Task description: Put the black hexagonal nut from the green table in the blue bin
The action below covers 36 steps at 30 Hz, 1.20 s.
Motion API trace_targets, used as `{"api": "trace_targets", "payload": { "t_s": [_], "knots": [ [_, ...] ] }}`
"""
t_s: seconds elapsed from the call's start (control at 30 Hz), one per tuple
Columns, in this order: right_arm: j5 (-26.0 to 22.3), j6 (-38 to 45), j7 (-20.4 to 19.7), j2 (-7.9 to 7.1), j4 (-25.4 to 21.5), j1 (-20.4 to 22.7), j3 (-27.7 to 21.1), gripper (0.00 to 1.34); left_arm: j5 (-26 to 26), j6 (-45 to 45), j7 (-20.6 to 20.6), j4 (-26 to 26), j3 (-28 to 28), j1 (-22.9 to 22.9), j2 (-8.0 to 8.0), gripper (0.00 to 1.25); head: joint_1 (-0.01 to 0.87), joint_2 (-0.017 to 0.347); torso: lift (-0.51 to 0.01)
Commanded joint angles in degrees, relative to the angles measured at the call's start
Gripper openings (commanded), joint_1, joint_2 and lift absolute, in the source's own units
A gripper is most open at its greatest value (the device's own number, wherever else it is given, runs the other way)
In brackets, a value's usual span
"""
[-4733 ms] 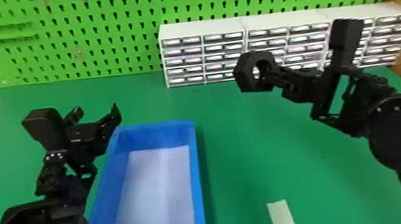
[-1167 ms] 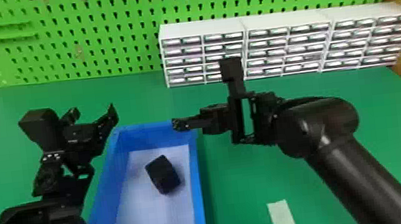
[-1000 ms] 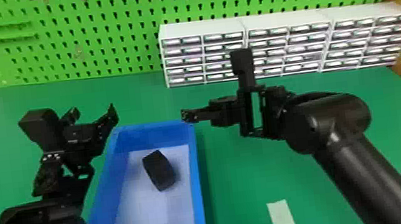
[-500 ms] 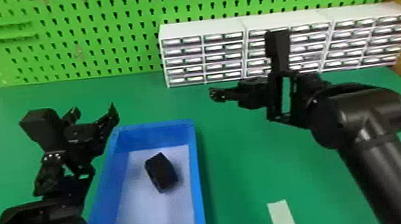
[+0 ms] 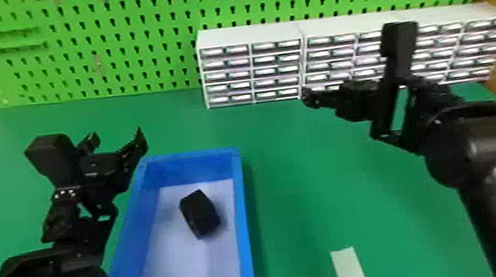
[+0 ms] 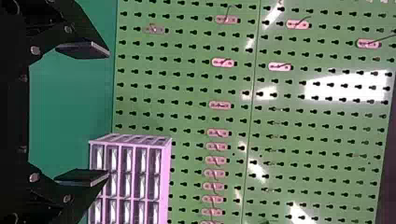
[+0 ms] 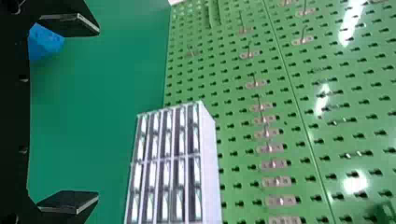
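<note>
One black hexagonal nut (image 5: 200, 213) lies inside the blue bin (image 5: 242, 221), on the pale floor, apart from the side walls and nearer the far end. I judge the placement complete: the walls contain the nut, so it needs no exact pose. It is skewed to the bin's long sides, which suggests a simple release rather than alignment.

Right tool (image 7: 99, 114): fingers wide apart, nothing between them. I read its position, to the right of the bin and before the drawer units (image 5: 248, 35), as clearance, keeping the arm out of the nut's space.

Left tool (image 6: 109, 113): also spread and empty. It waits by the bin's far left corner, presumably because the right arm alone serves this job.

The bin sits on the green desk (image 5: 309, 178) between both arms, within reach of either. Caution: I would withdraw the left tool carefully; a knock against the rim could shift the bin.
</note>
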Motion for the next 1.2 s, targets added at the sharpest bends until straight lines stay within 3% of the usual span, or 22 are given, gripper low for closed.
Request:
{"api": "trace_targets", "payload": {
  "t_s": [0.0, 0.5, 0.93, 1.17],
  "knots": [
    [1.52, -0.33, -0.70, -0.02, -2.89, 2.10, -2.80, 1.27, 0.00, -0.01, 0.00, 0.00, -0.02, 0.00, -0.15, 0.90, 0.686, 0.051, -0.097],
    [6.18, -7.89, -5.62, 1.29, -9.14, 9.83, -12.03, 1.26, 0.09, -0.01, 0.00, 0.00, 0.06, 0.00, -0.15, 0.90, 0.686, 0.051, -0.097],
    [9.34, -16.77, -6.32, 1.29, -10.19, 16.78, -14.40, 1.26, 0.09, -0.01, 0.00, 0.00, 0.33, 0.09, -0.15, 0.90, 0.686, 0.051, -0.097],
    [10.92, -20.64, -6.41, 2.26, -10.37, 20.65, -15.28, 1.26, 0.09, -0.01, 0.00, 0.00, 0.42, 0.00, -0.15, 0.90, 0.686, 0.051, -0.097]
  ]
}}
